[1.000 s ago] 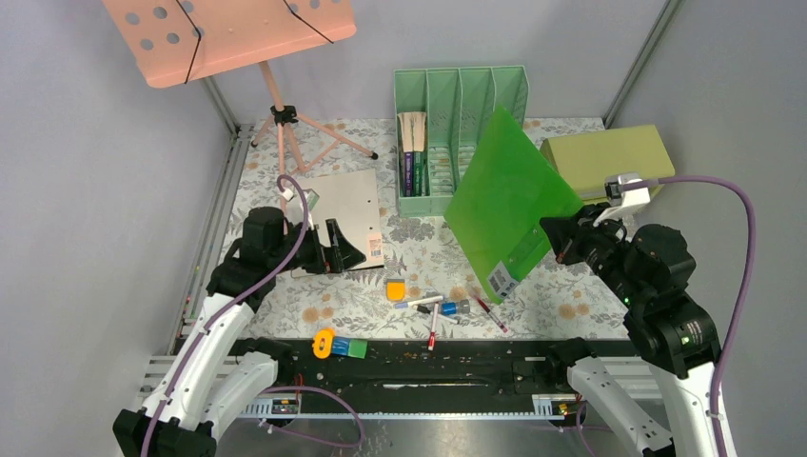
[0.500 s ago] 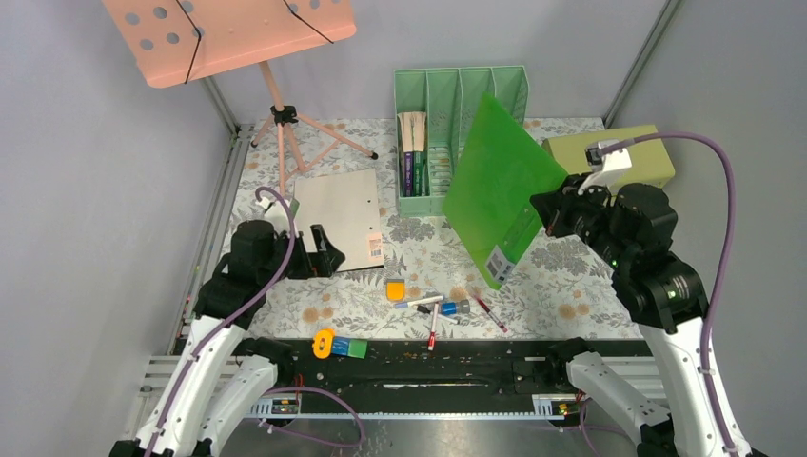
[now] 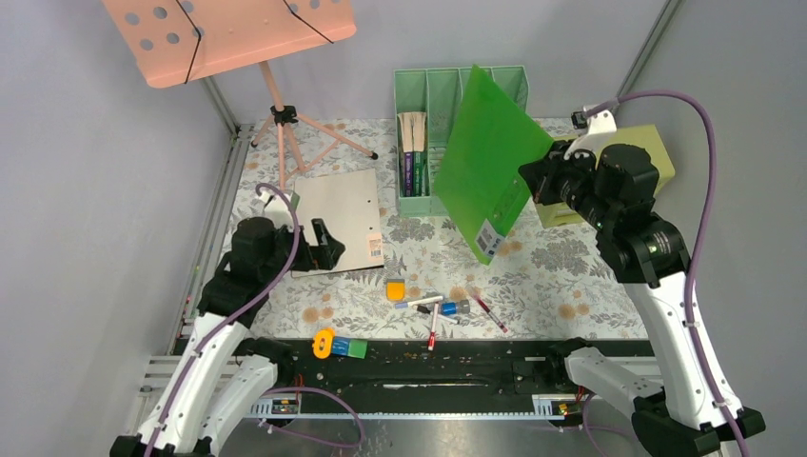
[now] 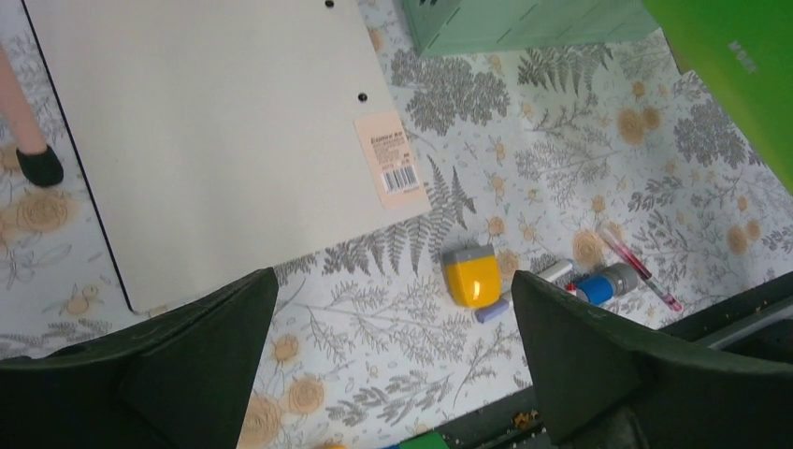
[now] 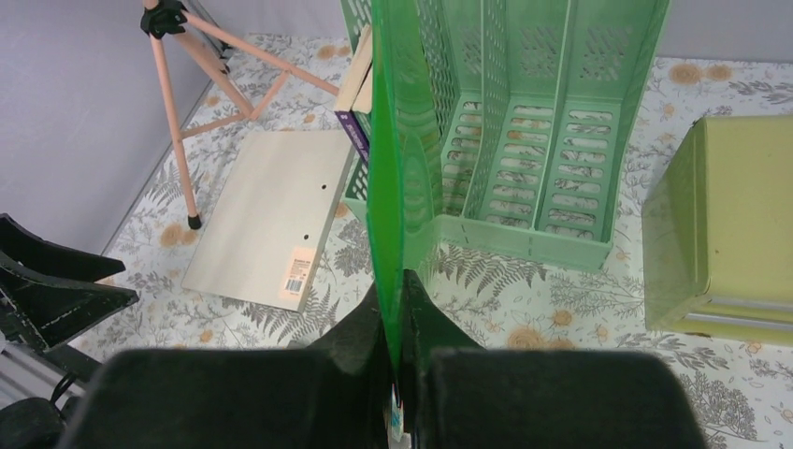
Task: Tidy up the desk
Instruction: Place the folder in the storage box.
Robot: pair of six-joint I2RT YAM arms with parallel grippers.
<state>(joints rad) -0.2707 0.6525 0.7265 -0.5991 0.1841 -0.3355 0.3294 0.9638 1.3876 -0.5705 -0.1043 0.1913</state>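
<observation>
Moved: right gripper (image 3: 544, 183) had swung the green folder (image 3: 481, 171) back toward the file rack (image 3: 425, 90) | grips: right clamped on folder edge; left gripper (image 3: 325, 246) wide open, empty | desk (image 3: 571, 276) lay beneath both arms | progress: folder unfiled; grey folder (image 3: 338, 219), pens (image 3: 438, 307) remained loose

Bright, even light from above, shadows faint and soft. Only the dark left end effector (image 4: 393, 281) looks a bit blurry up close.

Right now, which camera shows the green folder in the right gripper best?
The top external view: the green folder shows its whole face, tilted in front of the file rack. The right wrist view sees it only edge-on, clamped in the right gripper. The left wrist view catches just a corner.
</observation>
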